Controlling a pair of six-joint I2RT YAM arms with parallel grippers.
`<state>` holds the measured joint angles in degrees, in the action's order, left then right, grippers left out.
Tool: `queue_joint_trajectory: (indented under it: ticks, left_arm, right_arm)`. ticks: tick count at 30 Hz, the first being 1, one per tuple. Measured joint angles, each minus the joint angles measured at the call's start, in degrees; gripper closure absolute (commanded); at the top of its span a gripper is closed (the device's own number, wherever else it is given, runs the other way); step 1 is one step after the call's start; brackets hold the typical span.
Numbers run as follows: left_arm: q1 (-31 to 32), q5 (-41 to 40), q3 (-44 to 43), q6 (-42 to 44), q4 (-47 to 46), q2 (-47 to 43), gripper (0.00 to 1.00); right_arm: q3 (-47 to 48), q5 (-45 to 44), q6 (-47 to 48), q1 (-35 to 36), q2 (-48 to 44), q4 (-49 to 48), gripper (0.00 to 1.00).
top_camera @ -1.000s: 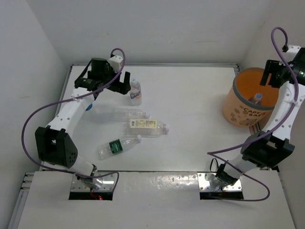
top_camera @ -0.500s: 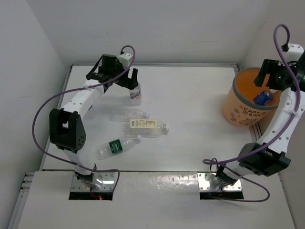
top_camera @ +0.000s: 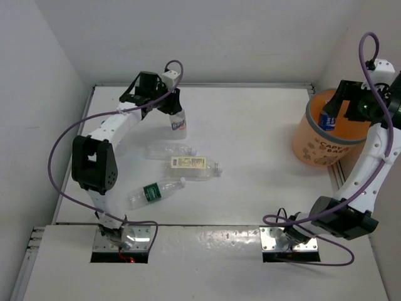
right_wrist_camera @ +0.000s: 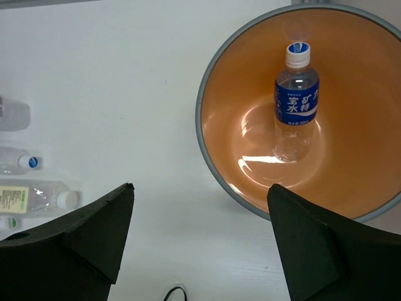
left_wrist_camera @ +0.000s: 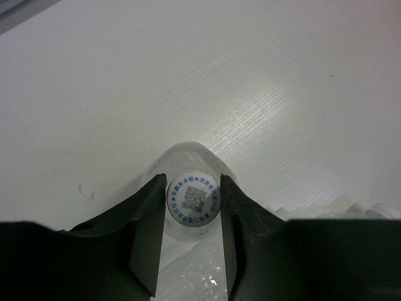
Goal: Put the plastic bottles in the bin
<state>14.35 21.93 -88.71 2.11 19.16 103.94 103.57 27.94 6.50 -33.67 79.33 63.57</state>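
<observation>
left gripper: clamped, arm outstretched | right gripper: jaws apart

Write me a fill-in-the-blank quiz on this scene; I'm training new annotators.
The left gripper grips an upright bottle by its ____.
The bin holds a single bottle with a ____ label.
____ loose bottles lie on their sides on the table.
The right gripper hangs ____ above the bin.
Missing words: cap; blue; three; open.

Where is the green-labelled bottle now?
Top view: the green-labelled bottle lies on the table's left half, closest to the near edge, beside the cream-labelled bottle.
</observation>
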Motion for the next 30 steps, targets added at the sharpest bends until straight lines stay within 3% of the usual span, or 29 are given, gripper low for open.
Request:
queue_joint_trajectory:
  ticks: [4,5,6,8,12,21,24,27,30]
  left_arm:
    - [0.0,-0.1,0.0,0.3,-0.4,0.1,0.85]
    - [0.0,-0.1,0.0,0.3,-0.4,0.1,0.96]
    - [0.0,-0.1,0.0,0.4,-0.4,0.0,0.99]
    - [0.0,0.2,0.0,0.3,-0.2,-0.3,1.00]
    - [-0.4,2.8,-0.5,-1.5,0.8,-3.3,1.00]
    - [0.6,20.1,-1.9,-12.3,-6.9,-19.8,1.00]
    - [4.3,24.0,-1.3,-14.6,-9.4,-23.7,1.00]
    - [6.6,27.4,-1.0,-17.2,-11.1,-24.8,1.00]
    - [6.6,28.8,-1.0,-19.3,-11.8,-24.0,1.00]
  right_arm:
    - [-0.1,3.4,0.0,0.2,-0.2,0.1,0.11]
    - [-0.1,4.6,0.0,0.3,-0.4,0.1,0.11]
    - [-0.1,6.1,0.0,0.5,-0.6,0.1,0.10]
    - [-0.1,9.0,0.0,1.5,-1.4,-0.1,0.10]
    - [-1.0,14.8,-0.7,5.7,-4.8,-2.8,0.00]
    - [-11.3,25.3,-11.8,18.2,-16.2,-26.3,0.00]
    - [-3.7,25.5,-12.7,25.1,-11.9,-24.7,0.00]
    - [13.9,21.4,-9.0,33.6,-2.1,-17.5,0.00]
    - [23.5,11.0,-2.4,49.3,5.3,-10.7,0.00]
